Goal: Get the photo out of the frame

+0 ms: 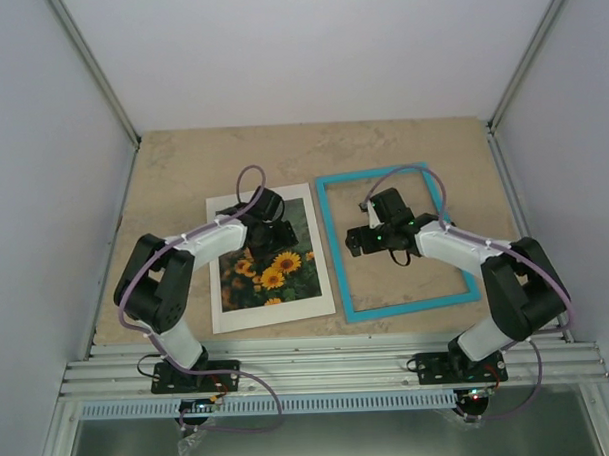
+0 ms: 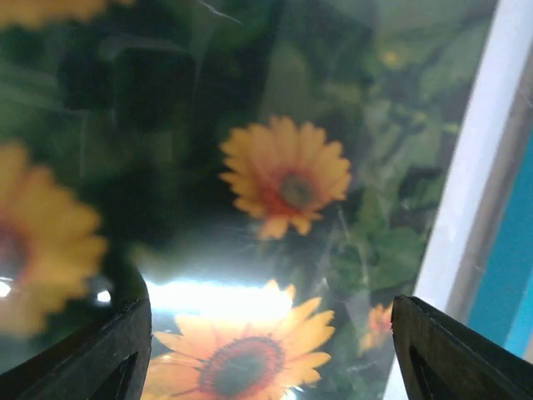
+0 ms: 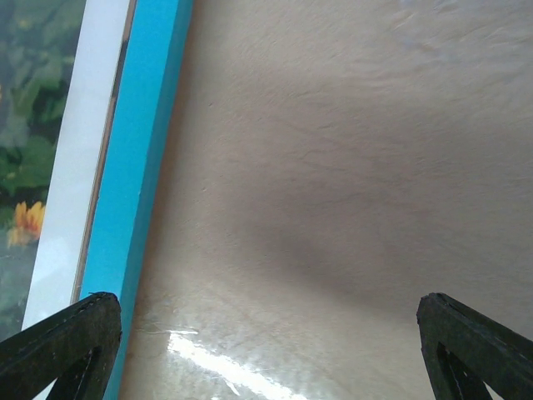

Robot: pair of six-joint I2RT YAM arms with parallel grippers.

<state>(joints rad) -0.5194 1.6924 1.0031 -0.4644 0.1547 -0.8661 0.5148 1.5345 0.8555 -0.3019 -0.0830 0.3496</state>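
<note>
- Clearly out: sunflower photo [image 1: 269,277] lies flat on table [image 1: 182,162], just at 9 o'clock of turquoise frame [image 1: 412,306].
- Frame is empty, w/ bare tabletop showing thru, so task looks done.
- Left gripper [image 2: 271,333] hovers over photo, fingers spread wide, gripping nothing.
- Right gripper [image 3: 266,333] hangs over frame's opening by its 9 o'clock rail, likewise wide apart, empty.
</note>
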